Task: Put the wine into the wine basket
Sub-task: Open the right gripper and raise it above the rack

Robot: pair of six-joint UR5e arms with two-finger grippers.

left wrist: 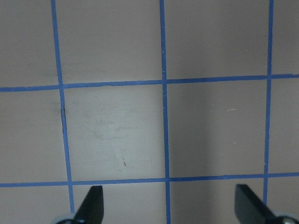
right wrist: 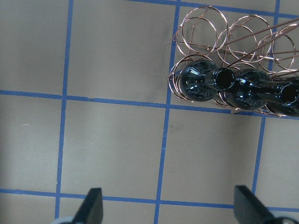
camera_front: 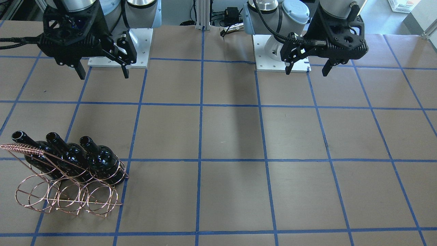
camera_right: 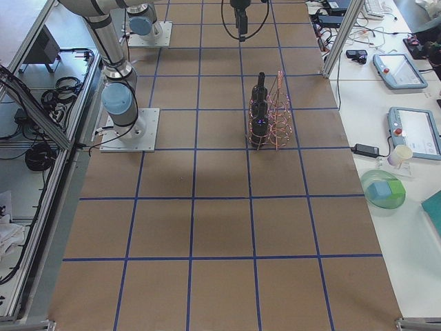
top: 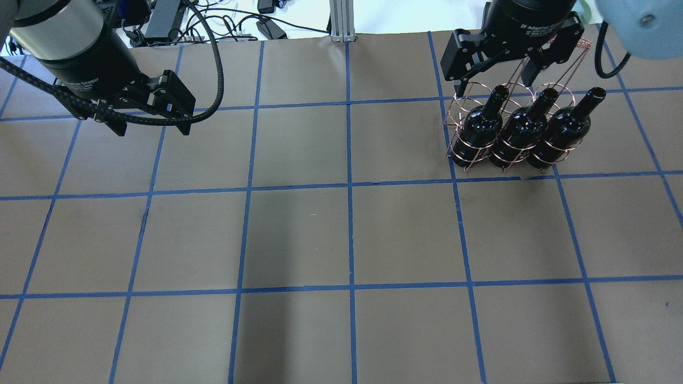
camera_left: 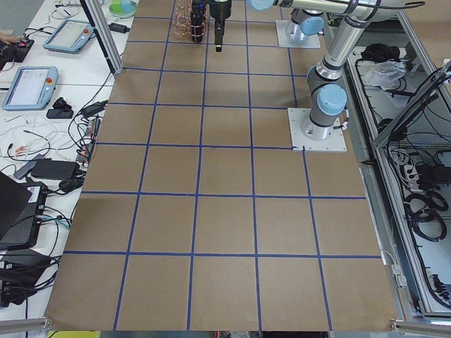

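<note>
Three wine bottles (camera_front: 72,154) in wine basket (camera_front: 68,197) — handle (camera_front: 20,147) half-hidden overhead, left hand (camera_front: 307,72), right hand (camera_front: 104,76) spread.

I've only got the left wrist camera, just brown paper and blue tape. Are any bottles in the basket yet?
Observer: Yes, three wine bottles sit side by side in the wine basket.
Operator: Which row?
Observer: The row nearer the robot; the far row's rings are empty.
Operator: Is the right gripper holding anything?
Observer: No, the right gripper is open and empty, raised off the bottles.
</note>
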